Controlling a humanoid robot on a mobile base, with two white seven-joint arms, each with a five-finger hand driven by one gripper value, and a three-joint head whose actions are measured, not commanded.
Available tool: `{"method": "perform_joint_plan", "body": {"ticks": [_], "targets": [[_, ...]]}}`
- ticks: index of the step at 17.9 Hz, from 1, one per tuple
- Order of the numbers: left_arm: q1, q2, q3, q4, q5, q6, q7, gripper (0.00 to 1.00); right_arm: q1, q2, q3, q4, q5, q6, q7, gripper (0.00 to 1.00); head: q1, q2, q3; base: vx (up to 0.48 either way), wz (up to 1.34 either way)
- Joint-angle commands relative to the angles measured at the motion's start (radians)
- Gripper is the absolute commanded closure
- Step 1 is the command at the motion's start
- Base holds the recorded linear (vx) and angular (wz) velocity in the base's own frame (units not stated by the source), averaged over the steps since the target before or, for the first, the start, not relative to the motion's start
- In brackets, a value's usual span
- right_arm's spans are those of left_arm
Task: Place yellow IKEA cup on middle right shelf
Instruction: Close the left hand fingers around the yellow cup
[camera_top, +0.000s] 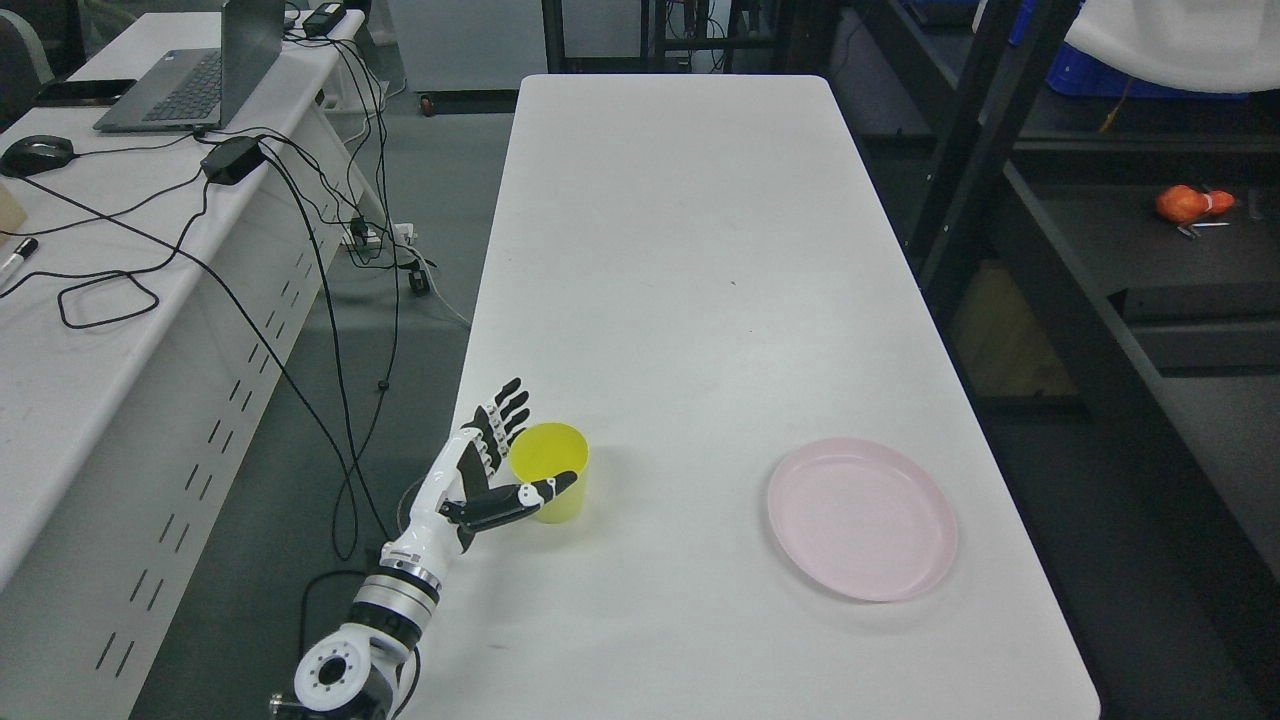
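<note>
Fingers (505, 408) spread, extended along the left side of yellow cup (551, 472); thumb (530, 493) crossing its near wall, not clamped. Left hand (487, 468) at near-left table (690, 250) edge. Cup upright, mouth up. Pink plate (862, 518) near right, well apart. Dark shelf (1100, 250) far right. Laptop (195, 75) on left desk.

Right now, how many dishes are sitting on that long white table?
2. A yellow cup stands near the table's left edge, beside the robot's open left hand. A pink plate lies toward the right edge. Nothing seems hidden.
</note>
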Motion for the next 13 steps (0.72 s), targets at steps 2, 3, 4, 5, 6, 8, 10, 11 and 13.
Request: {"method": "perform_joint_plan", "body": {"ticks": [2,3,4,5,6,8,10,11,13], "targets": [[-0.026,0.017,-0.082,0.125,-0.018,-0.013,0.002,0.01,0.014,-0.017,0.017,0.000,-0.025,0.001,-0.001,0.01,0.0000,0.000,0.000,0.000,0.00],[-0.037,0.017,-0.085,0.145,-0.018,-0.014,0.002,0.01,0.014,-0.017,0.017,0.000,-0.025,0.001,-0.001,0.01,0.0000,0.000,0.000,0.000,0.00],[-0.041,0.017,-0.088,0.157,-0.018,-0.014,0.002,0.01,0.014,-0.017,0.017,0.000,-0.025,0.001,-0.001,0.01,0.0000,0.000,0.000,0.000,0.00],[-0.044,0.017,-0.089,0.166,-0.018,-0.014,0.002,0.01,0.014,-0.017,0.017,0.000,-0.025,0.001,-0.001,0.01,0.0000,0.000,0.000,0.000,0.00],[-0.046,0.017,-0.091,0.178,-0.020,-0.014,0.002,0.01,0.014,-0.017,0.017,0.000,-0.025,0.001,-0.001,0.00,0.0000,0.000,0.000,0.000,0.00],[-0.052,0.017,-0.097,0.209,-0.018,-0.014,0.002,0.01,0.014,-0.017,0.017,0.000,-0.025,0.001,-0.001,0.01,0.0000,0.000,0.000,0.000,0.00],[-0.052,0.017,-0.095,0.220,-0.018,-0.014,0.000,0.05,0.014,-0.017,0.017,0.000,-0.025,0.001,-0.001,0.00,0.0000,0.000,0.000,0.000,0.00],[-0.052,0.017,-0.092,0.220,-0.018,-0.014,-0.002,0.10,0.014,-0.017,0.017,0.000,-0.025,0.001,-0.001,0.01,0.0000,0.000,0.000,0.000,0.00],[-0.051,0.017,-0.065,0.220,-0.011,-0.030,-0.003,0.32,0.014,-0.017,0.017,0.000,-0.025,0.001,-0.001,0.01,0.0000,0.000,0.000,0.000,0.00]]}}
